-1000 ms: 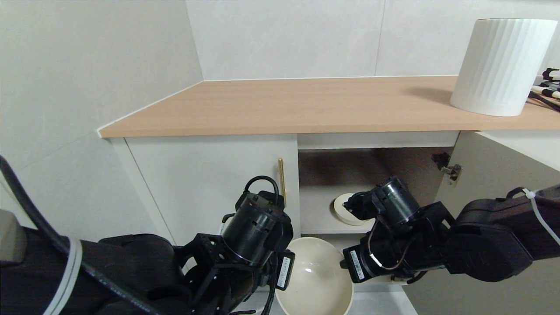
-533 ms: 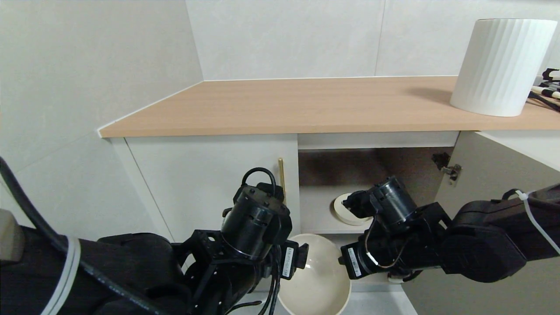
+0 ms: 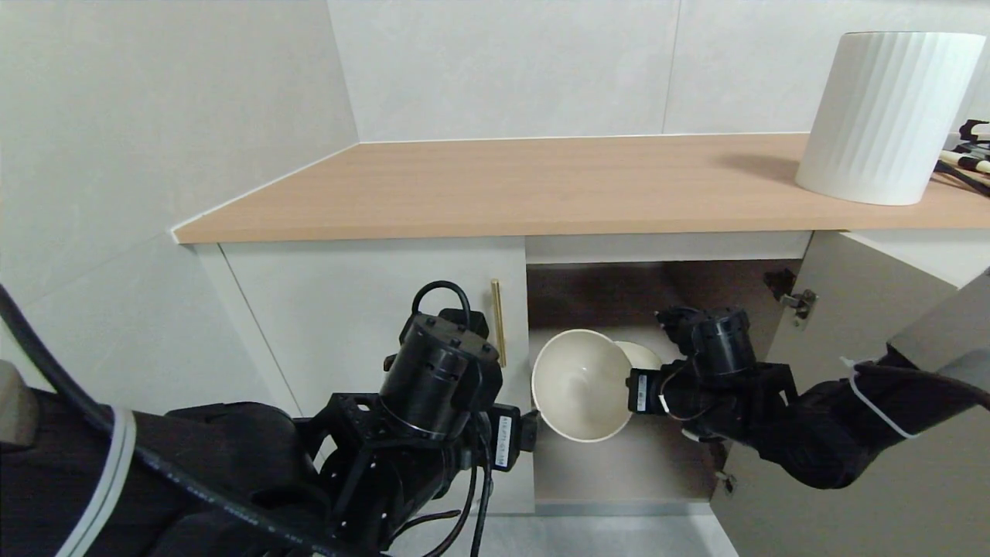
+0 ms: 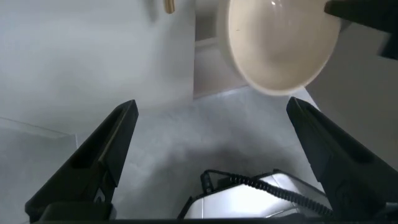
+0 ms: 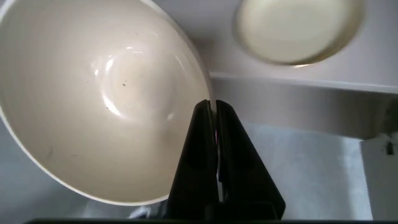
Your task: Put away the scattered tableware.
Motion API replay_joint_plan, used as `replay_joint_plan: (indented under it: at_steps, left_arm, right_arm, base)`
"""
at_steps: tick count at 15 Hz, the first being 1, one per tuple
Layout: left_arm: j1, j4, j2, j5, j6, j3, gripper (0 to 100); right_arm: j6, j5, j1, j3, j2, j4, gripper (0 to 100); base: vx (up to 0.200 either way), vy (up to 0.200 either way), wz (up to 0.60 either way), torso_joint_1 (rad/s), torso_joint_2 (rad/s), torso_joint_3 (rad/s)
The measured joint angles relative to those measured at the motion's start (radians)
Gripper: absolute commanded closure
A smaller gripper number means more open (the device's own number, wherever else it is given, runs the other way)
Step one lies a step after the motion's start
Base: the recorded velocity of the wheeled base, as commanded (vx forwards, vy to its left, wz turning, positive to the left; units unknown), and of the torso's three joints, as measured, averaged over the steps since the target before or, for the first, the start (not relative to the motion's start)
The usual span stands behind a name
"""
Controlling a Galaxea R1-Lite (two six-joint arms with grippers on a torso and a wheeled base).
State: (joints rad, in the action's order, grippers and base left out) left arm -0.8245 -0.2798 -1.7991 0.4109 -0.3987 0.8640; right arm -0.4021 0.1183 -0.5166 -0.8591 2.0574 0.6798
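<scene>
Two grippers, one bowl, one plate.

The left gripper (image 4: 211, 109) is nearest, low in front of the closed door (image 3: 363, 309). Its fingers (image 4: 112, 143) are spread wide with nothing between them. The bowl (image 4: 280, 43) hangs beyond their tips, off the floor, and the door's gold handle (image 4: 168, 6) is beyond them to the left.

The right gripper (image 5: 211, 112) is pinched tight on the bowl's rim. The bowl (image 5: 106, 93) is tipped on edge, its hollow spreading left of the fingers. The plate (image 5: 295, 28) lies flat on the shelf past the fingertips, apart from the bowl.

The wrist view gives that pinch. The head view places it: the bowl (image 3: 580, 383) is at the open cupboard's mouth, left of the right gripper (image 3: 630, 387), with the plate (image 3: 642, 354) partly behind it. Above is the counter (image 3: 541, 186), with one white ribbed container (image 3: 885, 116) far right.
</scene>
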Motion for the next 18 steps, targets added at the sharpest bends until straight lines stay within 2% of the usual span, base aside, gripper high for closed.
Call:
replay_joint_plan:
  at_steps: [2, 4, 7, 18]
  left_arm:
    - [0.007, -0.032, 0.006, 0.000, -0.020, 0.002, 0]
    - [0.014, -0.035, 0.008, 0.000, -0.023, 0.002, 0]
    - [0.016, -0.035, 0.016, 0.000, -0.023, 0.003, 0]
    - [0.020, -0.036, 0.022, 0.000, -0.024, 0.001, 0]
  right_arm:
    - [-0.020, 0.000, 0.069, -0.030, 0.047, 0.012, 100]
    - [-0.082, 0.004, 0.141, -0.091, 0.095, 0.013, 100]
    - [-0.114, 0.022, 0.193, -0.156, 0.152, 0.012, 100]
    - [-0.112, 0.060, 0.249, -0.307, 0.323, 0.009, 100]
  base:
    - [0.000, 0.000, 0.00, 0.000, 0.00, 0.000]
    - [0.000, 0.000, 0.00, 0.000, 0.00, 0.000]
    - [0.000, 0.000, 0.00, 0.000, 0.00, 0.000]
    - [0.000, 0.000, 0.00, 0.000, 0.00, 0.000]
